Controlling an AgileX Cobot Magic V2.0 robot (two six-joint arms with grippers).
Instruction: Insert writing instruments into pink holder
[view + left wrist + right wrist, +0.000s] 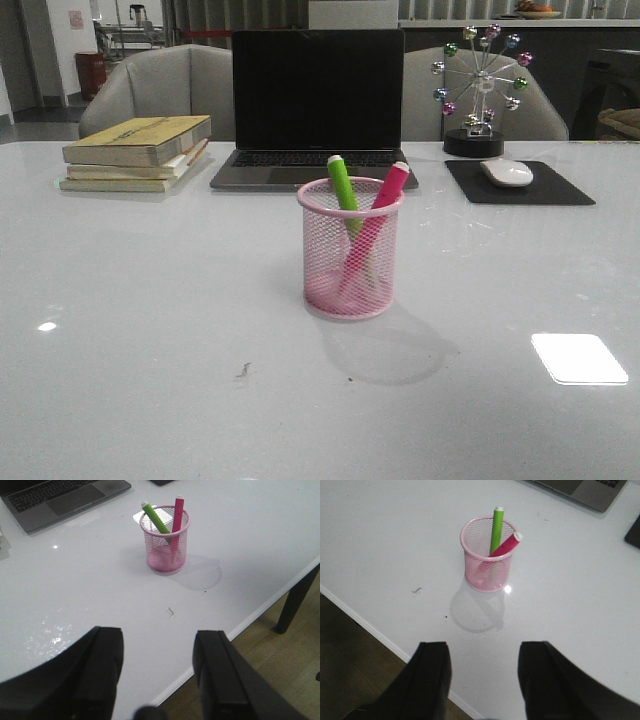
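The pink wire-mesh holder [350,250] [166,542] [487,555] stands upright mid-table. Inside it lean the lime green pen [343,186] [154,518] [496,527] and the magenta pen [388,190] [177,513] [505,544], their tops spreading apart above the rim. My left gripper [157,652] hangs open and empty over the table's front edge, well back from the holder. My right gripper [482,665] is likewise open and empty, near the front edge. Neither arm shows in the front view.
A laptop [315,110] sits behind the holder. Stacked books [135,152] lie back left. A mouse [507,172] on a black pad [520,185] and a ball ornament [480,90] stand back right. The white table [150,350] ends at a front edge [240,625] with floor beyond.
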